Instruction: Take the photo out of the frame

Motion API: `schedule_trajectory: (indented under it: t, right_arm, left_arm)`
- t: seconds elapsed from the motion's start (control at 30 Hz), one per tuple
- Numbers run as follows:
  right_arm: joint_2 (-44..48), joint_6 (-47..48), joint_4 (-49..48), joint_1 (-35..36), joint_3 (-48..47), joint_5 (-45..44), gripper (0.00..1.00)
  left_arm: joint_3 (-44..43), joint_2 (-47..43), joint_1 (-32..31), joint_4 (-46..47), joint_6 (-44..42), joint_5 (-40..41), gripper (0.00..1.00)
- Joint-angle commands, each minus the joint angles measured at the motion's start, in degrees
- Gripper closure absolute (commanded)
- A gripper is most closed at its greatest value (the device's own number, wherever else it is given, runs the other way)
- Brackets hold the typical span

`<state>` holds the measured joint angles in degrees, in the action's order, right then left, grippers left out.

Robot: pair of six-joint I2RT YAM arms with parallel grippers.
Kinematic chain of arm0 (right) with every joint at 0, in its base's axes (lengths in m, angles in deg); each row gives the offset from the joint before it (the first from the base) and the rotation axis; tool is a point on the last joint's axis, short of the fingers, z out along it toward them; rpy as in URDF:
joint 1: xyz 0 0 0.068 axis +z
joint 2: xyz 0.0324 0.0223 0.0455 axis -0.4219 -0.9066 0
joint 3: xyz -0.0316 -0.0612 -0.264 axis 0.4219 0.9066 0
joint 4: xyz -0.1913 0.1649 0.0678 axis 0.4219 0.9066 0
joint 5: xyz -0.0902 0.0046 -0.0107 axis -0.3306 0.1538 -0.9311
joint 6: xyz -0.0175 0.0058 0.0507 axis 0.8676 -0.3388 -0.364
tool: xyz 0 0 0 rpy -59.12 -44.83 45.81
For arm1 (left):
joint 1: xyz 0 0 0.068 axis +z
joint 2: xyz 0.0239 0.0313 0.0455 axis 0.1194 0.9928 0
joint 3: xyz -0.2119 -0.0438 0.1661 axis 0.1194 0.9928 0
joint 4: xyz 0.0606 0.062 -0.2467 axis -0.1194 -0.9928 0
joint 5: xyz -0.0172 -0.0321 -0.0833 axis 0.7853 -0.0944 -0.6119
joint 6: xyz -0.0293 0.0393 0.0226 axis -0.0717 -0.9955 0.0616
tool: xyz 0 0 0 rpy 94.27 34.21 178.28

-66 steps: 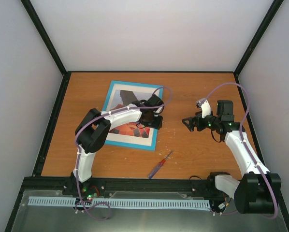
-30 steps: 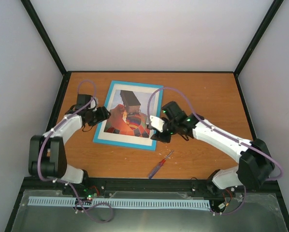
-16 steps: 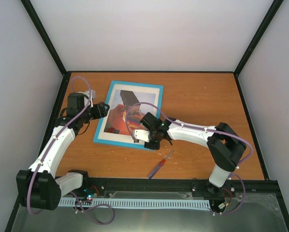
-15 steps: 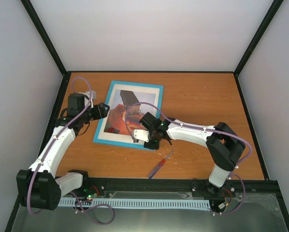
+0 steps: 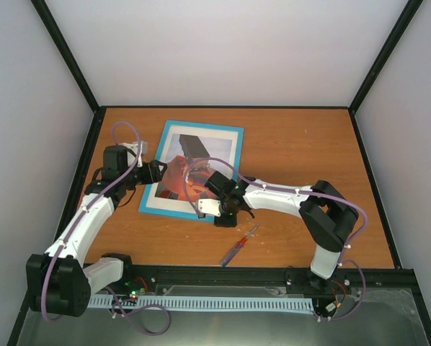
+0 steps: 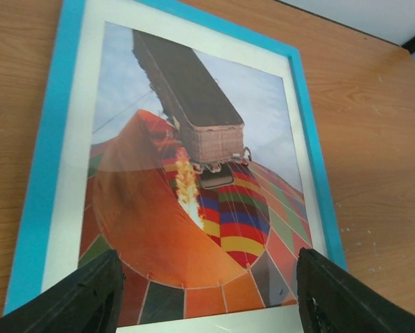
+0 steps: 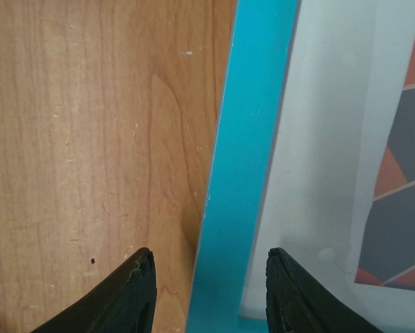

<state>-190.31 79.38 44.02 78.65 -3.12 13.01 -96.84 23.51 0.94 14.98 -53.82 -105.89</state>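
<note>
The light-blue frame (image 5: 205, 125) lies face up on the table, left of centre. Behind its glass sits the photo (image 5: 187, 160) of an orange chequered balloon with a dark basket, bordered in white. My left gripper (image 5: 156, 173) hovers at the frame's left side. In the left wrist view it (image 6: 207, 258) is open wide above the photo (image 6: 193, 201), and the blue edge (image 6: 51, 159) runs along the left. My right gripper (image 5: 220, 210) is at the frame's near right corner. It (image 7: 207, 257) is open and straddles the blue edge (image 7: 252, 152), one finger over wood, one over the white border.
A red-handled screwdriver (image 5: 237, 247) lies on the wooden table (image 5: 309, 158) just near-right of the frame's corner. White walls with black posts close in the table on three sides. A black rail (image 5: 223, 274) runs along the near edge.
The right arm has swung left and come down along the frame's right edge to its near corner, its jaws closing more than halfway. The left gripper has risen and shifted left, to the frame's left side.
</note>
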Motion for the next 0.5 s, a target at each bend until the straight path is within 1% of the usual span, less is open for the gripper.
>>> schedule_trajectory:
  t: [0.0, 0.27, 0.37, 0.4, 0.47]
  right_arm:
    - [-2.26, -0.26, -0.69, 0.49, -0.69, -2.02, 0.58]
    - [-3.88, -0.3, -2.15, 1.24, 0.38, -5.99, 0.65]
    - [-3.09, -1.36, -3.57, 1.33, 3.25, -7.91, 0.67]
    - [-2.86, -1.84, -3.81, 1.28, 4.24, -8.38, 0.7]
    - [-2.44, -2.57, -3.78, 1.33, 5.97, -9.53, 0.81]
  left_arm:
    - [2.43, -1.08, -0.24, 5.68, -1.37, -5.71, 0.31]
    - [2.11, -2.35, -0.24, 5.9, -2.66, -4.12, 0.34]
    - [2.82, -4.88, -0.37, 7.9, -2.81, -7.19, 0.38]
    - [3.68, -6.07, -0.75, 9.49, -2.75, -9.42, 0.38]
    - [4.65, -7.82, -2.79, 11.32, -3.06, -10.63, 0.38]
